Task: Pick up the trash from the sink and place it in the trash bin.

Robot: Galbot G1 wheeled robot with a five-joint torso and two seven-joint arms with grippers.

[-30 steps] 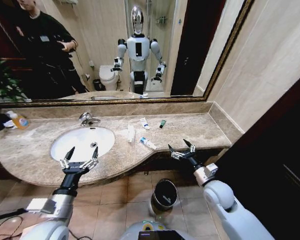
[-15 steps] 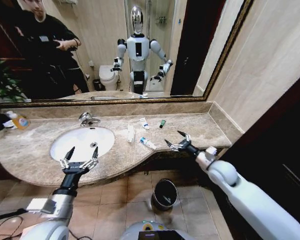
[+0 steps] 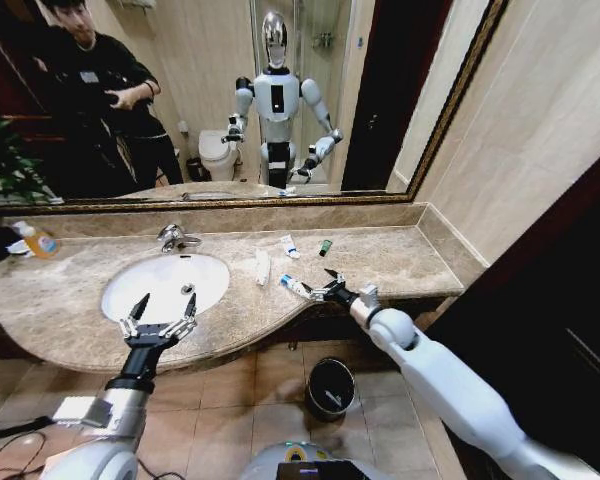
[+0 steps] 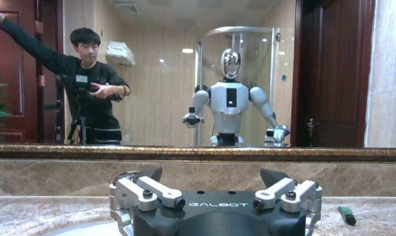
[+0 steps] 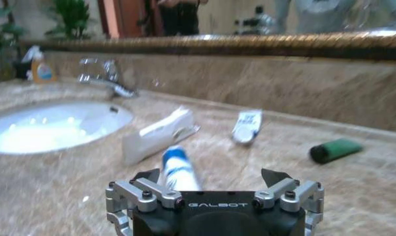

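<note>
- Marble countertop (image 3: 400,262) carries the trash, none of it in the sink (image 3: 166,285): a blue-and-white tube (image 3: 296,286), a white sachet (image 3: 262,266), a second small tube (image 3: 289,245) and a black-capped green tube (image 3: 325,247).
- Right gripper (image 3: 325,291), fingers apart, hovers at the blue-and-white tube; it should straddle the tube squarely before closing.
- Left gripper (image 3: 160,320), fingers apart, waits at the sink's front edge.
- Sink appears empty; the black trash bin (image 3: 330,388) stands on the floor below, contents unclear.

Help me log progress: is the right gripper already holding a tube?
No: the right gripper is open, its fingers on either side of the blue-and-white tube lying on the counter.
</note>
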